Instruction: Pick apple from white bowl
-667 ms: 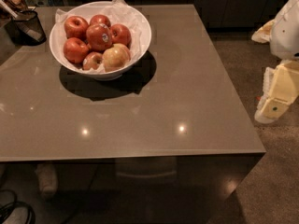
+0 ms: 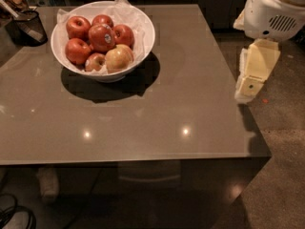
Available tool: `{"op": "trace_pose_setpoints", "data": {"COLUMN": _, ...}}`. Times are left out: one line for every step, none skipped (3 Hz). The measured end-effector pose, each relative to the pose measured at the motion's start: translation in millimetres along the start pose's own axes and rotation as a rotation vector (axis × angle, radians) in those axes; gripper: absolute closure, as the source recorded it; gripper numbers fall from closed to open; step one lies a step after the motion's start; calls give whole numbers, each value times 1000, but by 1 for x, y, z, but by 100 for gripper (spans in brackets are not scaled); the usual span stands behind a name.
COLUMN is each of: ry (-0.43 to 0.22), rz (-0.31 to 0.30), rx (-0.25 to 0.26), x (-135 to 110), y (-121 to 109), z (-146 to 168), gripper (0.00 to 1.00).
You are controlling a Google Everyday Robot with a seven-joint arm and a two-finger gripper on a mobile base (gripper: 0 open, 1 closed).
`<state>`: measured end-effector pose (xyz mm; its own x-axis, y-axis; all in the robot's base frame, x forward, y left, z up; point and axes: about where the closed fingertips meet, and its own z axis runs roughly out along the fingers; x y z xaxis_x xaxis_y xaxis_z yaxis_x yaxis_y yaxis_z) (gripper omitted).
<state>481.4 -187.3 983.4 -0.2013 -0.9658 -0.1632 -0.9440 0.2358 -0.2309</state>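
Observation:
The white bowl [image 2: 143, 30], lined with crumpled white paper, stands on the far left part of the brown table [image 2: 157, 104]. It holds several apples. The large deep-red apple [image 2: 99, 35] with a pale sticker lies on top in the middle of the pile. A yellowish-pink apple [image 2: 118, 58] lies at the front. My gripper is open and in view. The arm's white housing [image 2: 274, 11] and cream gripper [image 2: 255, 70] show, beyond the table's right edge and far from the bowl.
A small black mesh cup [image 2: 27, 26] with utensils stands at the table's far left corner. Dark cabinets run along the back. Speckled floor lies to the right of the table, and cables and a table leg show underneath at the lower left.
The arm's housing and cream gripper have moved left, closer to the table's right edge, and show larger. The bowl and apples have not moved.

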Motion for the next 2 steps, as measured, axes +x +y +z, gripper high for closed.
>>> {"op": "trace_pose_setpoints", "data": {"ry": -9, "rz": -4, "rx": 12, "x": -4, "y": -3, "z": 0, "gripper": 0}}
{"op": "trace_pose_setpoints", "data": {"ry": -35, "rz": -5, "rx": 22, "x": -9, "y": -6, "z": 2, "gripper": 0}}
